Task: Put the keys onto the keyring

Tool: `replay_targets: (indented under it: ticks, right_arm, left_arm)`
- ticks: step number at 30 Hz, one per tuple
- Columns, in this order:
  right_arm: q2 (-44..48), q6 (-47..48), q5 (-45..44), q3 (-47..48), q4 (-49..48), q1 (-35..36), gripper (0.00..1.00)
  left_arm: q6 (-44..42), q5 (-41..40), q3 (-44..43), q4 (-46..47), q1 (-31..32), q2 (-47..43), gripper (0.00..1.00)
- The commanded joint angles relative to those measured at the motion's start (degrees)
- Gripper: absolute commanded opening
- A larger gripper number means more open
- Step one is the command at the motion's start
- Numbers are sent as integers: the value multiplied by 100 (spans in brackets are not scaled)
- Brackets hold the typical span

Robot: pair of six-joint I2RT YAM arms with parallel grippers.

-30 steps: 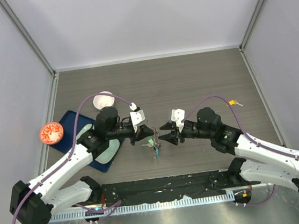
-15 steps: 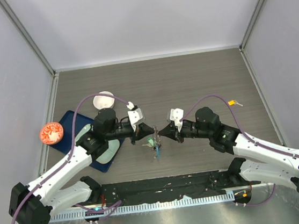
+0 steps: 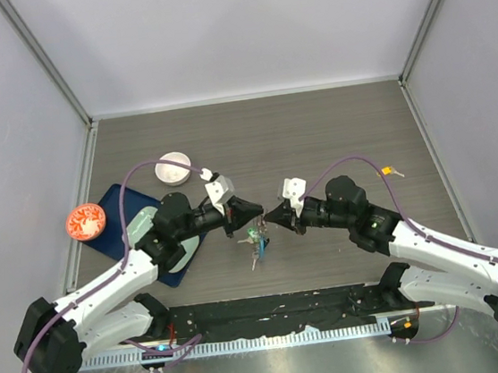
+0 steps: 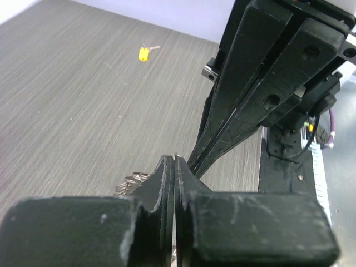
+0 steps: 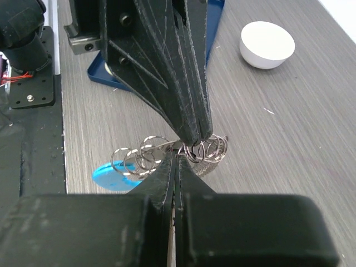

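- The white bowl sits on the table at far left. Its inside shows plain white.
- The blue tray lies near the left edge. It holds a pale green item that is mostly hidden under the left arm.
- A round red dish sits just beside the tray's left corner. Its inside is speckled, and I cannot tell what it holds.
- The keyring is at the table's middle, between the two claw tips, with its keys dangling below it.
- The left claw has its fingers nearly shut and starting to open, at the cluster of small wire loops of the keyring.
- The right claw has its fingers together, tip to tip with the left claw and touching the ring wire. I cannot tell whether it pinches anything.
- Counted: one bowl, one tray, one red dish and one keyring with one blue tag.
- One separate key with a yellow tag lies well apart at the right.
- The loops and keys on the ring overlap too much to count.
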State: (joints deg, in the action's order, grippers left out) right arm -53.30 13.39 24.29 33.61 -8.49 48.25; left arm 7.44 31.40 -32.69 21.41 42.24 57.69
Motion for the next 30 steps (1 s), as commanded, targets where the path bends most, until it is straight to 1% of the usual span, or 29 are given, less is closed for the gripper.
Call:
replay_targets:
  ticks: [1,2,3,5,6,8,9,11,12,14,15,16,17,18,19,20,21,22,23,24,25,27,30]
  right_arm:
    - [65,269,-240,436,216,35,1]
    - [74,296,-354,471,295,35,1]
    - [83,322,-416,498,322,35,1]
    - [109,427,-592,568,392,35,1]
    - [127,471,-645,586,401,27,1]
    - [135,611,-733,647,471,44,1]
    - [135,647,-811,682,515,36,1]
    - [118,735,-830,753,594,35,1]
    - [109,753,-830,770,612,44,1]
    - [100,806,-812,788,647,44,1]
    - [100,832,-795,788,647,44,1]
    - [109,850,-751,788,664,36,1]
    - [109,867,-725,788,691,35,1]
    - [127,876,-690,788,700,35,1]
    - [118,885,-637,771,708,35,1]
    - [144,894,-610,762,709,35,1]
    - [153,902,-593,753,709,35,1]
    - [179,920,-540,744,717,35,1]
    - [197,920,-531,735,717,35,1]
    - [197,929,-514,735,717,35,1]
    - [241,938,-487,726,726,35,1]
    - [267,938,-426,718,709,35,1]
    - [267,938,-338,691,700,35,1]
  left_arm:
    - [284,-450,34,1638,30,-4,9]
    - [267,-450,43,1630,39,-21,14]
    - [240,-476,43,1569,39,-38,25]
    - [153,-581,0,1402,30,-126,32]
    - [4,-626,-27,1131,30,-257,37]
    - [-198,-722,-210,735,21,-398,40]
    - [-434,-758,-299,281,21,-495,42]
    - [-646,-732,-492,-222,-22,-548,43]
    - [-717,-592,-728,-721,-57,-557,43]
    - [-1007,-364,-966,-1189,-207,-470,43]
    - [-1078,-162,-1168,-1618,-268,-400,44]
    - [-1209,301,-1309,-1814,-425,-251,45]
    - [-1254,480,-1415,-1990,-488,-154,45]
    - [-1350,690,-1659,-2383,-567,-66,46]
    - [-1525,1127,-1775,-2587,-637,161,46]
    - [-1648,1323,-1881,-2781,-777,259,46]
    - [-1780,1586,-2012,-3174,-848,365,46]
    - [-1938,2006,-2257,-3395,-910,505,46]
    - [-2305,2176,-2425,-3659,-980,732,46]
    - [-2509,2282,-2566,-4218,-981,891,47]
    - [-2754,2388,-2863,-4502,-981,1023,47]
    - [-3204,2687,-3067,-5152,-981,1367,47]
    - [-3328,2950,-3191,-5331,-972,1587,44]
